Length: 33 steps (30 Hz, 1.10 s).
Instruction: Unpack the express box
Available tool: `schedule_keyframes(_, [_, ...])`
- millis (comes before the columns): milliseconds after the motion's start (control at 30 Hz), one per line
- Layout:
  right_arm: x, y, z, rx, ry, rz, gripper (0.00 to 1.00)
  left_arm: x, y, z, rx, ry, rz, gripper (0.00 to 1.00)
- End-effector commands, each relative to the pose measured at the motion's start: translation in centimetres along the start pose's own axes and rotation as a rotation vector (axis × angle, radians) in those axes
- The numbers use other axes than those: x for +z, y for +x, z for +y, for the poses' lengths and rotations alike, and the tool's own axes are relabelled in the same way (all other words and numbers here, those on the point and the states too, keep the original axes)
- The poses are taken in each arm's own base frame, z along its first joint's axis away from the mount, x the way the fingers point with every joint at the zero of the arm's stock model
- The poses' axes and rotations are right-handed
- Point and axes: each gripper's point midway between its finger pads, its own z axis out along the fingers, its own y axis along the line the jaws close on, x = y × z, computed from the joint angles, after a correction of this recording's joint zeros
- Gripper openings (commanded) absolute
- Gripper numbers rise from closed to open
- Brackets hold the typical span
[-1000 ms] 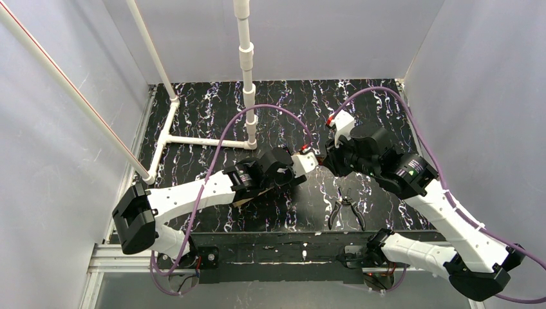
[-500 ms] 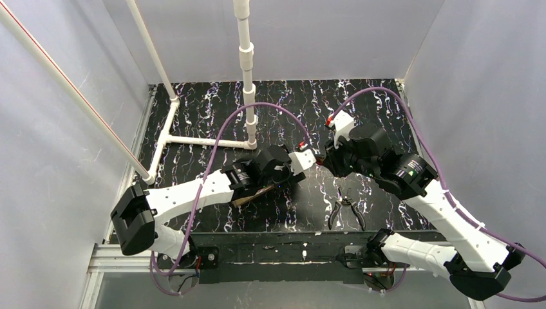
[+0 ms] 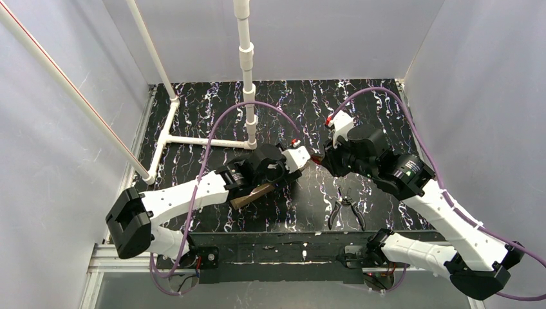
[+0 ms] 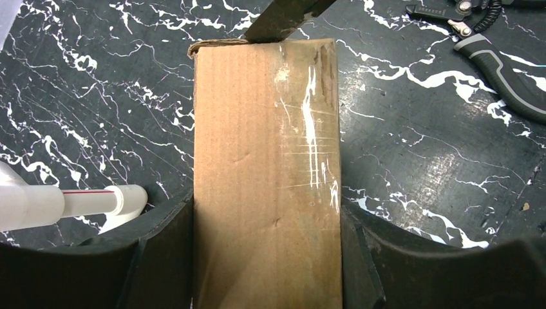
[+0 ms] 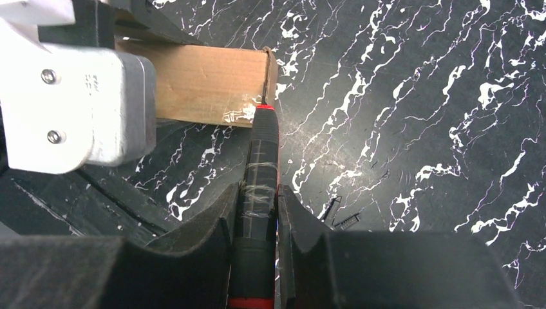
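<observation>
A long, flat brown cardboard box (image 4: 267,174) is over the middle of the table, a little toward the front edge. It is held lengthwise between the two black fingers (image 4: 161,254) of the left gripper (image 4: 267,257), which press against its long sides. From above, most of the box (image 3: 253,193) is hidden under the left arm, with only its near end showing. It is lifted off the table. A strip of shiny clear tape runs along its top face.

At the far end of the box (image 5: 206,84), a slim black tool (image 5: 263,148) with a red ring where its handle meets the blade touches the edge of the end flap. The right gripper (image 5: 257,212) is clamped around the tool's handle. From above, the right gripper (image 3: 325,159) meets the left gripper (image 3: 283,172) nose to nose.

Pliers (image 3: 346,212) with dark handles lie on the table near the front, right of the box. A white pipe frame (image 3: 248,84) stands at the back left. The table (image 3: 386,109) is black with white marbling.
</observation>
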Motion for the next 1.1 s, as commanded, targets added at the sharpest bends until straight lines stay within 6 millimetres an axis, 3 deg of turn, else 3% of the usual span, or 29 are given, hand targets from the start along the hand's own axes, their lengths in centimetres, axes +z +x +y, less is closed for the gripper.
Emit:
schedule_keyframes(0, [-1.5,2.6,0.1,0.001,-0.010,0.095,0.01,-1.2,0.7,1.4,-0.066,-0.033,-0.008,0.38])
schedule_keyframes(133, [-1.8,2.6,0.3,0.005,-0.022,0.096,0.01,-1.6,1.1,1.8,-0.074,-0.040,-0.006,0.38])
schedule_keyframes(400, [0.1,2.9,1.2,0.017,-0.059,0.102,0.01,-1.0,0.7,0.8,-0.100,0.006,-0.012,0.37])
schedule_keyframes(667, [-1.3,1.9,0.7,0.020,-0.042,0.047,0.01,-1.0,0.8,1.0,-0.094,0.002,-0.009,0.37])
schedule_keyframes(900, [0.1,2.4,1.0,0.082,-0.051,-0.031,0.01,-1.1,0.7,0.7,-0.109,0.011,-0.026,0.37])
schedule_keyframes(1067, [-0.7,1.4,0.7,0.074,-0.048,-0.128,0.01,-1.2,0.6,0.2,-0.111,0.036,-0.037,0.37])
